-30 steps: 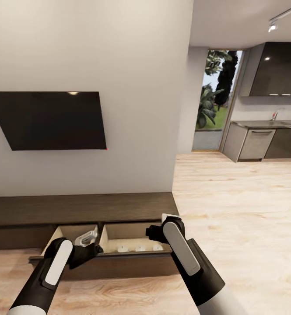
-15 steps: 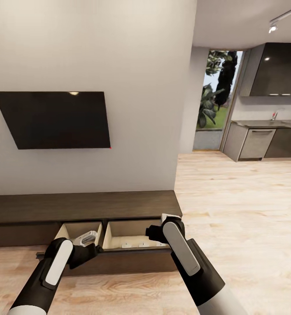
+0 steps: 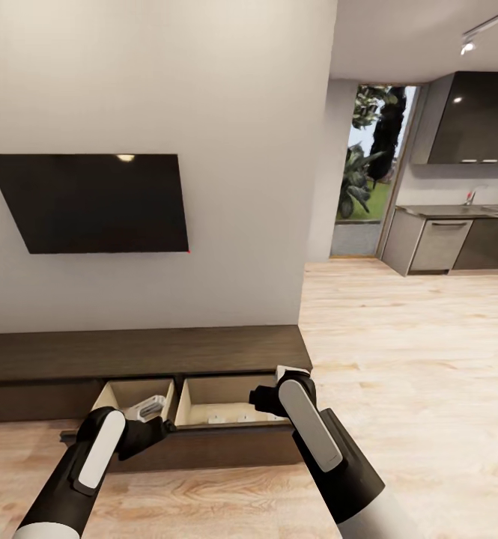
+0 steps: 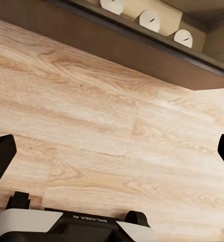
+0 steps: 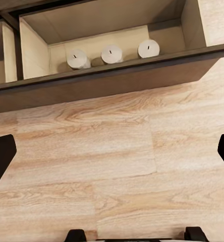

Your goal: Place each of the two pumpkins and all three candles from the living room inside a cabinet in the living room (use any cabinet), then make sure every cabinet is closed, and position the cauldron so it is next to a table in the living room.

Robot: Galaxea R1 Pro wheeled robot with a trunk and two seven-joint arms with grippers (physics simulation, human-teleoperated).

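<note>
The cabinet [image 3: 144, 352] runs along the wall under the TV, with both drawers pulled out. Three candles [image 5: 112, 54] stand in a row just behind the front panel of the right drawer [image 5: 117, 80]. They also show in the left wrist view as candles [image 4: 150, 20], and their tops peek over the panel in the head view [image 3: 226, 418]. My left gripper [image 3: 153, 410] hangs open over the left drawer's front. My right gripper [image 3: 262, 397] hangs open above the right drawer. Both wrist views look down at bare floor between the black fingertips [image 5: 1, 156]. The pumpkins and cauldron are out of view.
A dark TV [image 3: 91, 202] hangs on the grey wall above the cabinet. Light wood floor [image 3: 398, 359] stretches to the right toward a kitchen with dark cupboards [image 3: 477, 120], a counter [image 3: 436, 239] and a glass door [image 3: 368, 165].
The whole view has shifted slightly, so the camera moved. Both arms keep the same pose and both grippers stay open. The candles sit lower behind the drawer front than a second ago.
</note>
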